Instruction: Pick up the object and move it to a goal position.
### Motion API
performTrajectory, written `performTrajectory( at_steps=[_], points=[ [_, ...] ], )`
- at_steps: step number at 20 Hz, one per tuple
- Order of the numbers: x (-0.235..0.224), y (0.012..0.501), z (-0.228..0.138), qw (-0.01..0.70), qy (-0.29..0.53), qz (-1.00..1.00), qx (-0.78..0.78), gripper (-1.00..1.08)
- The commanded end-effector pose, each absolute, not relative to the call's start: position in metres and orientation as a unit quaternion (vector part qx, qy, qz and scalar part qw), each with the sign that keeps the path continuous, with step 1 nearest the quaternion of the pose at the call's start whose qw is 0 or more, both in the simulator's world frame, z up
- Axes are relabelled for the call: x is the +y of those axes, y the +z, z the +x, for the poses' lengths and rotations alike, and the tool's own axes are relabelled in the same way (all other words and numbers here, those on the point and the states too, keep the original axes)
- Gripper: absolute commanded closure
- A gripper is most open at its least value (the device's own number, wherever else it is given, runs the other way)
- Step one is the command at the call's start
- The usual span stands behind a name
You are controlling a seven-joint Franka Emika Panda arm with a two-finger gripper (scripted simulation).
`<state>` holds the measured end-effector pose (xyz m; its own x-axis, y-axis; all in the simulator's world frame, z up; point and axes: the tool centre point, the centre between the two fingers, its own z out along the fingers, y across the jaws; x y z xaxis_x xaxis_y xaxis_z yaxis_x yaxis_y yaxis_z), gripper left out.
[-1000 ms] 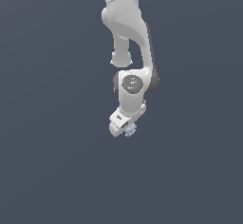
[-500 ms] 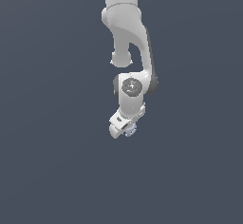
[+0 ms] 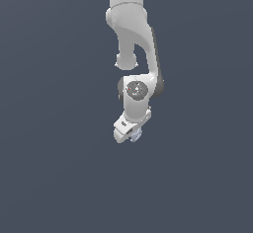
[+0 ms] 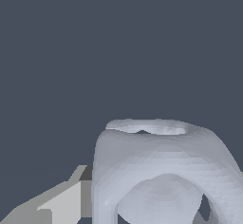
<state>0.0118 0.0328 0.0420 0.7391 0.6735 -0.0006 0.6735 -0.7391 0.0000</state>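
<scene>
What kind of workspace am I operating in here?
Most likely a bare simulated test scene, not a real room: a flat, featureless dark blue-grey backdrop, a smooth white rendered robot arm, and one tiny pale grey-blue knobbly lump at its gripper. No furniture shows.

One arm (image 3: 132,39) present. One gripper (image 3: 129,133) present. One pale grey-blue object (image 3: 136,135) present, at the gripper's fingers.

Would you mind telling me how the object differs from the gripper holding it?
The object is pale grey-blue; the gripper is white. In the exterior view the object is much smaller than the gripper, just poking out beside it. The object is rounded with holes; the finger beside it is flat and angular. Both look matte.
</scene>
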Motion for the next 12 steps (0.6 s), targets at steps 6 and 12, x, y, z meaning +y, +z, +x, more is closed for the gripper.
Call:
performTrajectory(
  at_steps=[6,12],
  points=[
    [0.020,0.062,0.005,0.000,0.000,0.933,0.361,1.08],
    [-0.003,0.098,-0.009,0.000,0.000,0.933,0.361,1.08]
  ],
)
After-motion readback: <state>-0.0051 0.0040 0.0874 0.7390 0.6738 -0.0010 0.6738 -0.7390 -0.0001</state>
